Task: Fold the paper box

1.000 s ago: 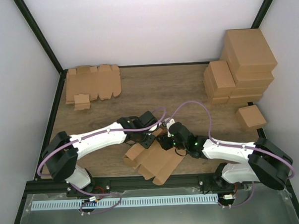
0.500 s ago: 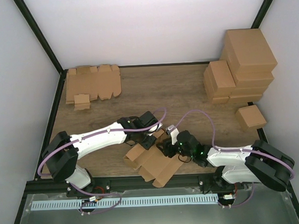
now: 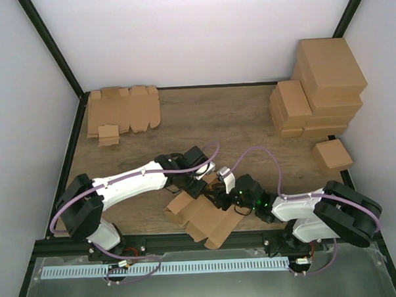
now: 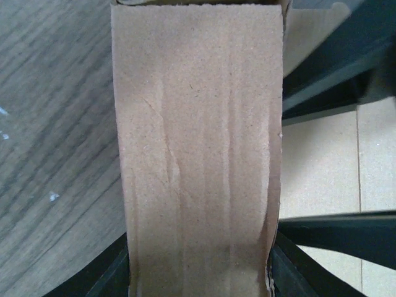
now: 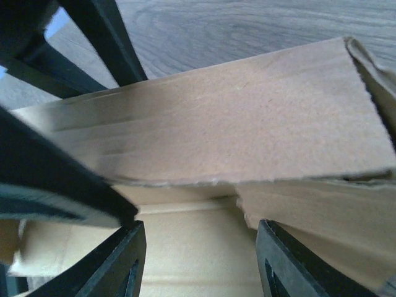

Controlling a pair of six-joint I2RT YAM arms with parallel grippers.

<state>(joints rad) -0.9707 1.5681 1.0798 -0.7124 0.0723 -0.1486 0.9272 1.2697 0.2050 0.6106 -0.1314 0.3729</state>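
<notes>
The paper box (image 3: 206, 218) is a brown die-cut cardboard piece, partly folded, lying near the table's front edge between the two arms. My left gripper (image 3: 198, 179) is at its far side, shut across a raised panel (image 4: 198, 148); in the left wrist view the black fingers (image 4: 110, 275) press that panel's two edges. My right gripper (image 3: 221, 197) comes in low from the right and is open. In the right wrist view its fingers (image 5: 127, 260) stand apart over the box's inner floor, below the raised panel (image 5: 235, 124), with nothing between them.
Flat cardboard blanks (image 3: 122, 111) lie at the back left. A stack of folded brown boxes (image 3: 320, 84) stands at the back right, with one small box (image 3: 333, 154) in front of it. Walls close off the left, back and right.
My right gripper has slid down and left toward the box's inside and its jaws have widened. The left gripper and the panel it holds have stayed put.
</notes>
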